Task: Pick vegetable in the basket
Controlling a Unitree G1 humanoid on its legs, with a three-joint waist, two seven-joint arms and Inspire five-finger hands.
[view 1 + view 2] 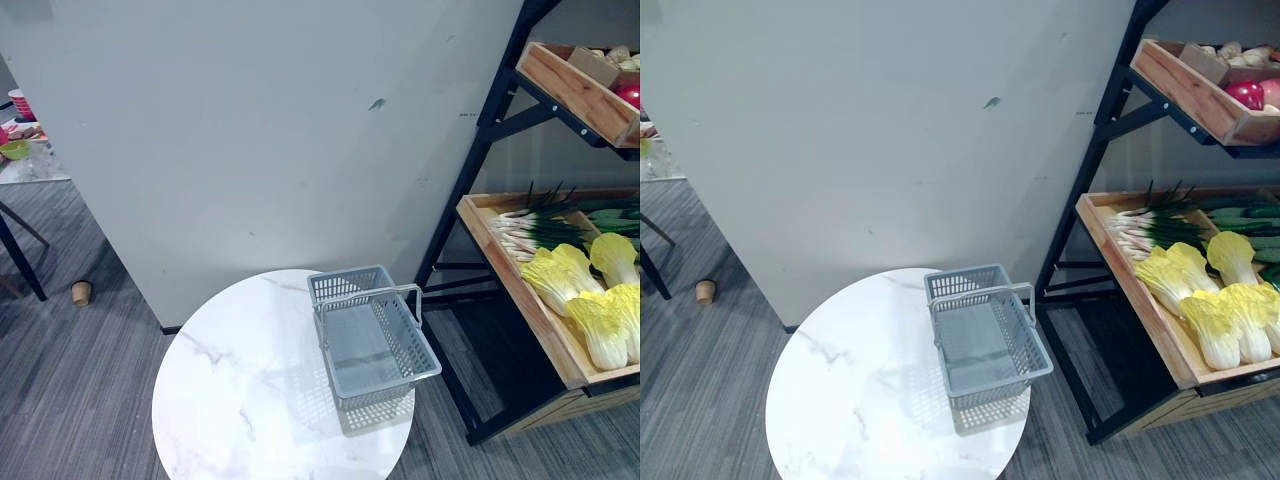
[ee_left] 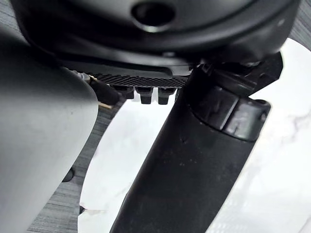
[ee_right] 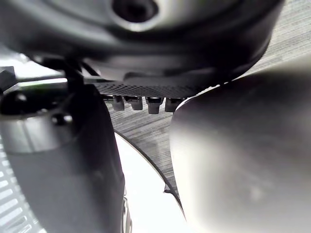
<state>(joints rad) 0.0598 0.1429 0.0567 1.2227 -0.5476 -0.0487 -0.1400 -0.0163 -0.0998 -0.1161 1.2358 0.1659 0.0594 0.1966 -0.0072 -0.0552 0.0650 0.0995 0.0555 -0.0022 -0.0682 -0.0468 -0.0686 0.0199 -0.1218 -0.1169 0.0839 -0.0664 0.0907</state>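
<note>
State of the left robot hand [image 2: 155, 29] and right robot hand [image 3: 146, 39] cannot be told from the wrist views. Outward, an empty grey basket [image 1: 372, 335] is set at the bench's [image 1: 230, 400] two-o'clock edge, presumably to sit nearest the napa cabbages [image 1: 600, 310] and spring onions [image 1: 530, 228], which are laid in the wooden shelf crate [image 1: 520, 290] toward three o'clock.

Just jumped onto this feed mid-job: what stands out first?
An empty grey basket stands at the right edge of the round white marble table. Right of it, a wooden crate on a black rack holds yellow-green cabbages and green onions, with a second crate of red produce above.
</note>
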